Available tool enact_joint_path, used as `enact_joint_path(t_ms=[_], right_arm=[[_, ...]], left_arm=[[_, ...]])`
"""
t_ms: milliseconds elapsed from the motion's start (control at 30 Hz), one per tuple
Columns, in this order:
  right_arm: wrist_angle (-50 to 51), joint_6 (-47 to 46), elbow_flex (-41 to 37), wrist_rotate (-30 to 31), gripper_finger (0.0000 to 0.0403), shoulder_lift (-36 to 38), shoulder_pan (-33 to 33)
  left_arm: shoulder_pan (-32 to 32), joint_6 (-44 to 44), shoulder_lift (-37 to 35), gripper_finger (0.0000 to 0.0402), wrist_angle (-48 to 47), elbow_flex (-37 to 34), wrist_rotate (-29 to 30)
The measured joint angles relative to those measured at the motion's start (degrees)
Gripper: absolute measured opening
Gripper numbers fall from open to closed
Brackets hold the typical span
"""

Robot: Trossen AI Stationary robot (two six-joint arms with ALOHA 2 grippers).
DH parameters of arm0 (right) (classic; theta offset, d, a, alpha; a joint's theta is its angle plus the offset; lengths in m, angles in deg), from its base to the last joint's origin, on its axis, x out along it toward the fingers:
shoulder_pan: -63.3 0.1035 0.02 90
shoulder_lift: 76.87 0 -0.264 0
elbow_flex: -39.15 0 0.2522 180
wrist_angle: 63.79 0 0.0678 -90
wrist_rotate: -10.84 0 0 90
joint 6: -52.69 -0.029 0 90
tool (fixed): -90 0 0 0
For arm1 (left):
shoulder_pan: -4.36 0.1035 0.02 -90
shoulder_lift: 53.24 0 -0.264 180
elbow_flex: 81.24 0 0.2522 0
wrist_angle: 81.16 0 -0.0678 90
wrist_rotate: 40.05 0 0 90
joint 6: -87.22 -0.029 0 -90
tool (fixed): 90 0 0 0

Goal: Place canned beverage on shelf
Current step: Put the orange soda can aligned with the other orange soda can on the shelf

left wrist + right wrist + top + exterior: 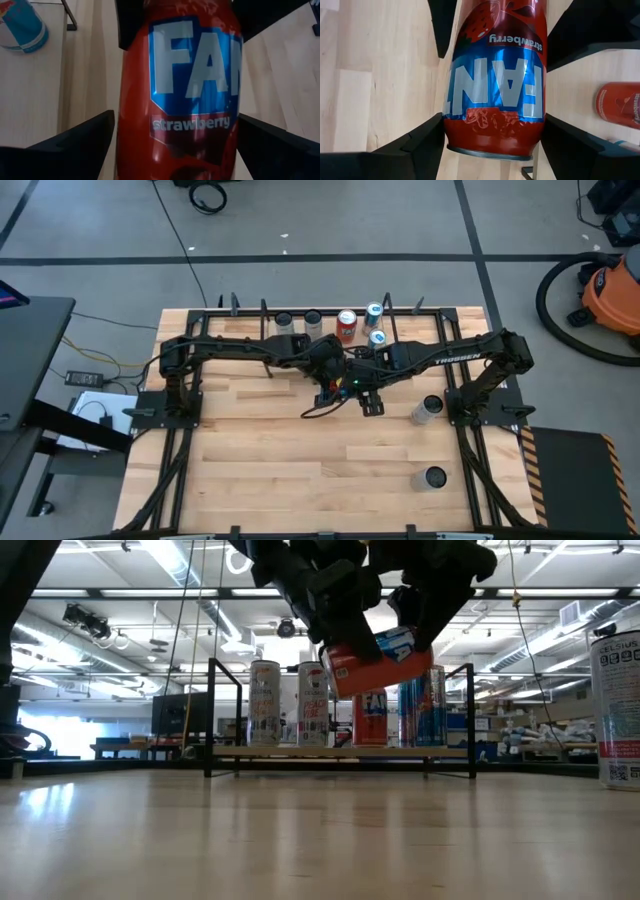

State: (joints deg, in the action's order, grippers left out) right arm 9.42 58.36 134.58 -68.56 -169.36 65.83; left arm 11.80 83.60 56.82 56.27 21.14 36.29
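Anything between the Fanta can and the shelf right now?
Nothing visible lies on the table between the raised Fanta can and the shelf. Standing cans already crowd the shelf's middle, directly behind it.

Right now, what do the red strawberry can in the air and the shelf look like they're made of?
The red strawberry can looks like thin glossy printed metal: sheen, a bare silvery rim and rippled reflections near its top. The shelf seems to be thin black metal rods, finish hard to judge, around a pale wood board.
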Motion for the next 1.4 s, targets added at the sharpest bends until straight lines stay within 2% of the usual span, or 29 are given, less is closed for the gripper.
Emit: enact_joint_path(t_ms=[1233,1400], right_arm=[[1.54,-0.7,0.0,-0.23,0.0293,0.0,-0.02],[1.53,-0.57,0.0,-0.23,0.0293,0.0,-0.02]], left_arm=[[-0.02,3.03,-0.07,0.0389,1.14,0.02,-0.14],[0.11,5.95,-0.1,0.0389,2.56,0.04,-0.15]])
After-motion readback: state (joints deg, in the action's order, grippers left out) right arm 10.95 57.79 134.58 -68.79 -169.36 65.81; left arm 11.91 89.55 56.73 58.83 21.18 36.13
